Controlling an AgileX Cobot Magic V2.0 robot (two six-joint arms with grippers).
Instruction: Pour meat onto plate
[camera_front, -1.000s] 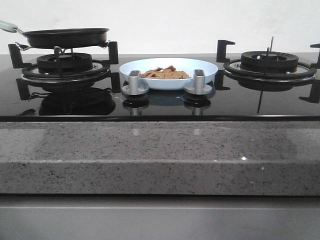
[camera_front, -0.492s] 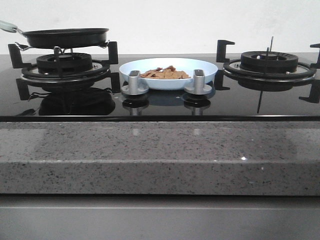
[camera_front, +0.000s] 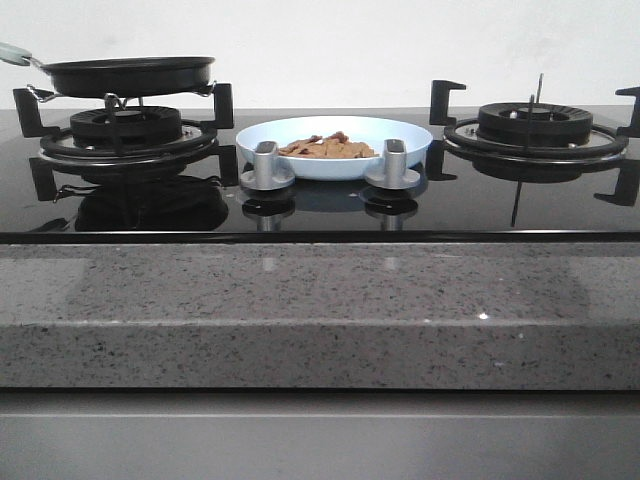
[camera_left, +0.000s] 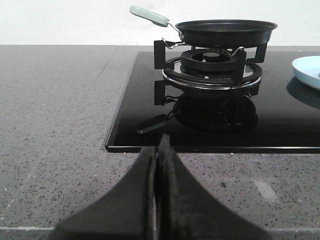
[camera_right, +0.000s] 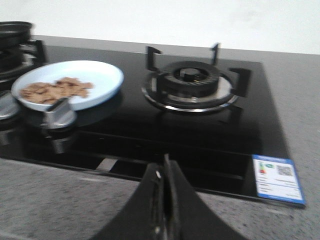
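The light-blue plate (camera_front: 400, 137) sits on the black glass hob between the two burners. A small heap of orange-brown meat (camera_front: 328, 149) lies in it. Both also show in the right wrist view, plate (camera_right: 102, 82) and meat (camera_right: 54, 89). The plate's edge (camera_left: 307, 71) shows in the left wrist view. The black frying pan (camera_front: 128, 75) with a pale handle (camera_left: 149, 15) rests on the left burner. My left gripper (camera_left: 158, 145) is shut and empty over the grey counter in front of the hob. My right gripper (camera_right: 164, 167) is shut and empty near the hob's front edge. Neither gripper shows in the front view.
Two silver knobs (camera_front: 267, 167) (camera_front: 393, 165) stand in front of the plate. The right burner (camera_front: 535, 128) has raised black pan supports. A speckled grey stone counter (camera_front: 320, 300) runs along the front. A blue label (camera_right: 277, 178) is stuck at the hob's front right corner.
The whole front view has shifted a few pixels to the left. The pan, plate and meat keep their places on the hob.
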